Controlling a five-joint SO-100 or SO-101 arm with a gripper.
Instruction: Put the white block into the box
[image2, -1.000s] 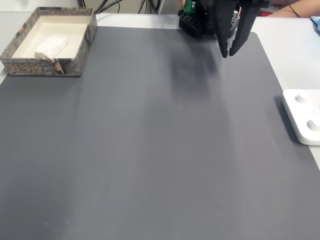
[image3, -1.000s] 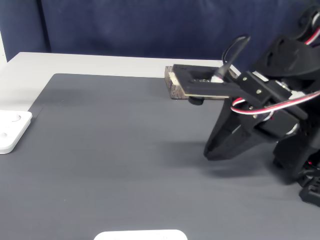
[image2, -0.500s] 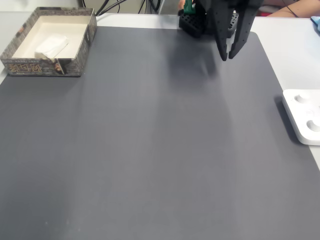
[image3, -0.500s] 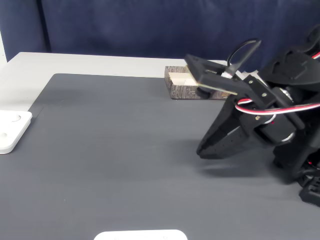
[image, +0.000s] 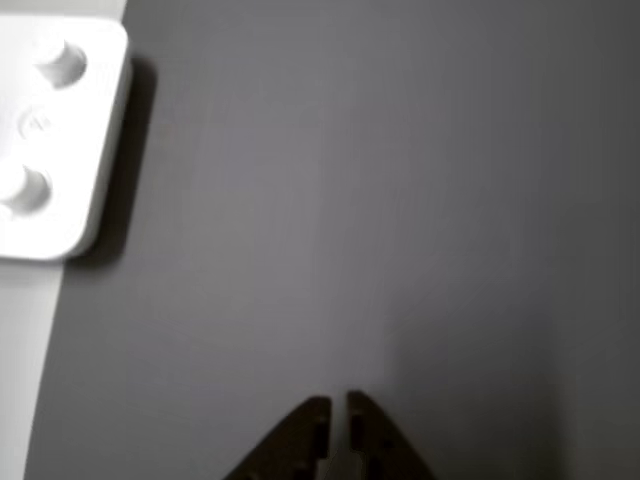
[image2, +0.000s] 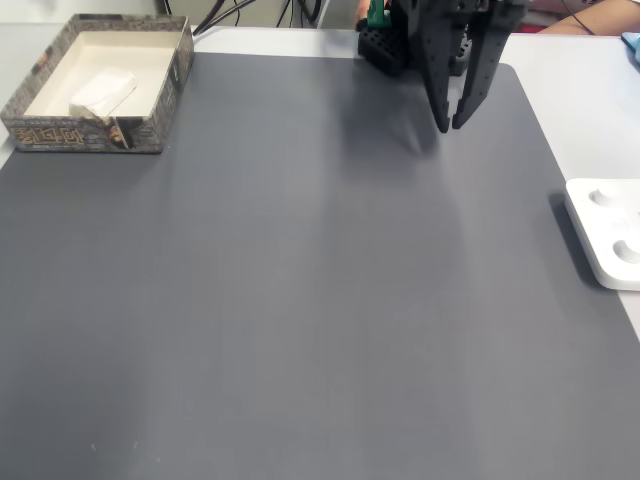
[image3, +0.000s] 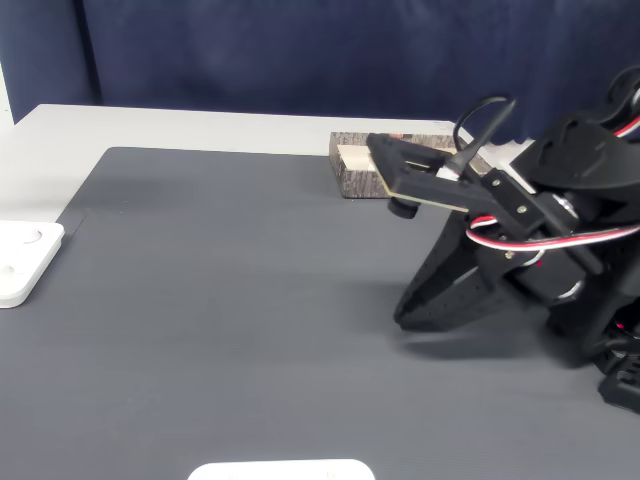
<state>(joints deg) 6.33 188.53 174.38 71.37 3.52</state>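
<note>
Lower now, end effector nearly closed; dimpled plate well right.

White dimpled plate beside grey mat.

A dark grey mat covers most of the pale surface. Behind the mat hangs a dark blue curtain. Black cables lie beyond the mat's far edge.
</note>
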